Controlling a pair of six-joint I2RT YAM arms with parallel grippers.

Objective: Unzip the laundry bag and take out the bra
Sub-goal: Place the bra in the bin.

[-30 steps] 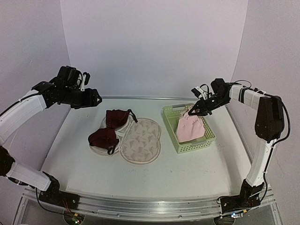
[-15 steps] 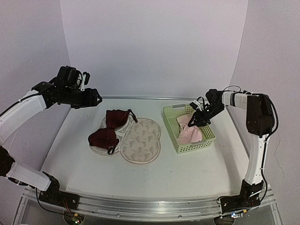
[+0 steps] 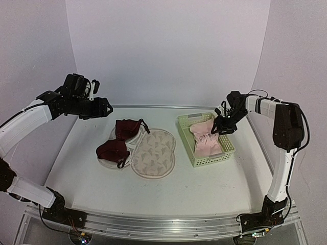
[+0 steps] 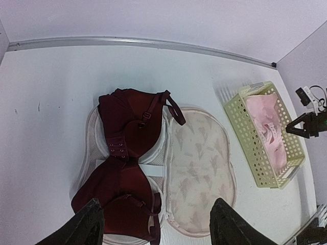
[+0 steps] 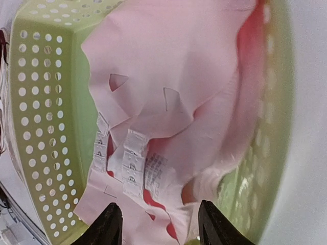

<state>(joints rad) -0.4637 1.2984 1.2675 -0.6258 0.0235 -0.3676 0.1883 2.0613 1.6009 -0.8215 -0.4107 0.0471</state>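
so: bag open, bra not out yet

laundry bag (image 3: 153, 153) lies unzipped and spread flat mid-table, with the patterned half on the right. bra (image 3: 115, 149) sits on its pale left half, touching it, so i'd say lifting it clear is what's left. left gripper (image 3: 106, 108) hovers high at far left, jaws apart, empty. right gripper (image 3: 220, 127) hangs over the green basket (image 3: 184, 140) and a pink garment (image 3: 207, 140), jaws apart, holding nothing. writing: white tag (image 5: 158, 166) on the pink garment, print too small to read. no brand visible.
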